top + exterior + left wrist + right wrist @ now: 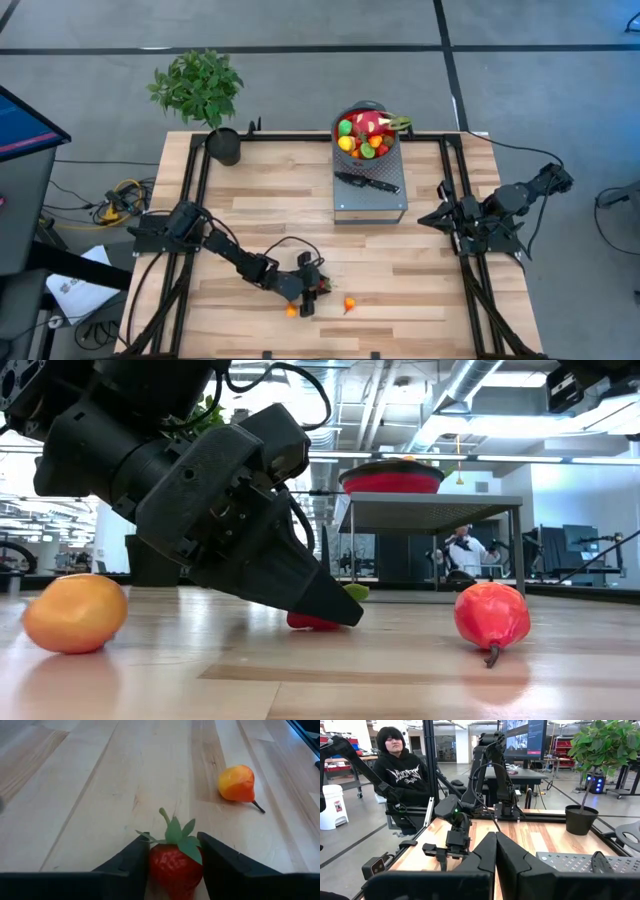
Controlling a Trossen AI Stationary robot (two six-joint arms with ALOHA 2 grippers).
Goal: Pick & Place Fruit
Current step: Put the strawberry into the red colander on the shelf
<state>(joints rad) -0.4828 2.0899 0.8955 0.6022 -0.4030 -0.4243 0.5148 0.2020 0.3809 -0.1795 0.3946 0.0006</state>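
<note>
1. At the near edge of the wooden table (400, 290), the left gripper (173, 862) is tipped nose-down to the boards, its two dark fingers (131, 862) standing either side of a red strawberry (175, 865) with a green leafy cap. The fingers lie against the berry's flanks, part-way open and seemingly closing; whether they grip firmly yet cannot be told, and the berry sits low at table level.
2. Two more fruits lie loose beside it: an orange one (76, 613) and a red-orange, pear-like one (491, 615) with a dark stem, both apart from the gripper.
3. The likely destination, a red bowl (366, 118) already heaped with coloured fruit, stands on a grey raised stand (370, 195) at the far side, well apart; a black-handled knife (366, 182) lies on that stand.
4. The right gripper (495, 851) waits over the table's right side, fingers pressed together, holding nothing.
5. A person in a dark hoodie (400, 770) sits beyond the table.
</note>
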